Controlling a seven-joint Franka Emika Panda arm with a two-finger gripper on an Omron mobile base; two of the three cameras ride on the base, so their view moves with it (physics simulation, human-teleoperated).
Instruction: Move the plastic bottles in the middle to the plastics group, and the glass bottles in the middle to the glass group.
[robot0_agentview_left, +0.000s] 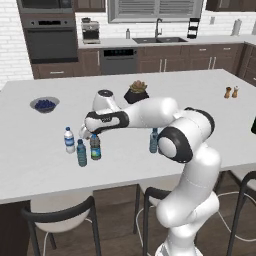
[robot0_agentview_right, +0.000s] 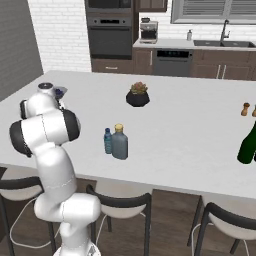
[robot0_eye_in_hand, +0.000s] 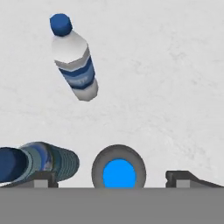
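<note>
The gripper (robot0_eye_in_hand: 112, 177) stood wide open, holding nothing. The dark-labelled bottle (robot0_agentview_left: 95, 147) stood between its fingertips (robot0_eye_in_hand: 183, 178), just beside the teal bottle.

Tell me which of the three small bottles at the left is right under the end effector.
The dark-labelled bottle, rightmost of the three, stands between the open end effector fingers.

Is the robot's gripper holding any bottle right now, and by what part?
Nothing is held. The gripper is open, its fingers standing clear on either side of the blue-capped dark-labelled plastic bottle, which stands on the counter below.
</note>
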